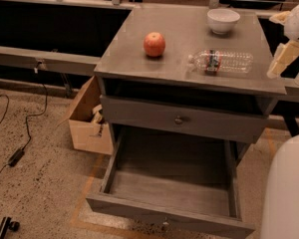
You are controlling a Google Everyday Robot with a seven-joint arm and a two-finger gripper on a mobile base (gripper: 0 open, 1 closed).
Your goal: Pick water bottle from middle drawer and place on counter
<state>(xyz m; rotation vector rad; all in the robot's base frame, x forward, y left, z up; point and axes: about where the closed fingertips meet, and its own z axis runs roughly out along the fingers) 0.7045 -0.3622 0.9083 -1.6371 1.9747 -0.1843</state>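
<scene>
On the counter (139,59) the water bottle (222,62) is lying near an apple (154,44) and a bowl (223,20); the gripper (281,59) is hovering to its right, wide open.

Dim warm light, sheen on counter (189,29), pincer (281,59) beside its edge

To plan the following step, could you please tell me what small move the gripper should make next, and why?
Probably draw the gripper, beside the counter's right edge, up and away: the water bottle already lies on its side on the counter, apart from it, and the open middle drawer holds nothing, so nothing seems left to grasp.
</scene>
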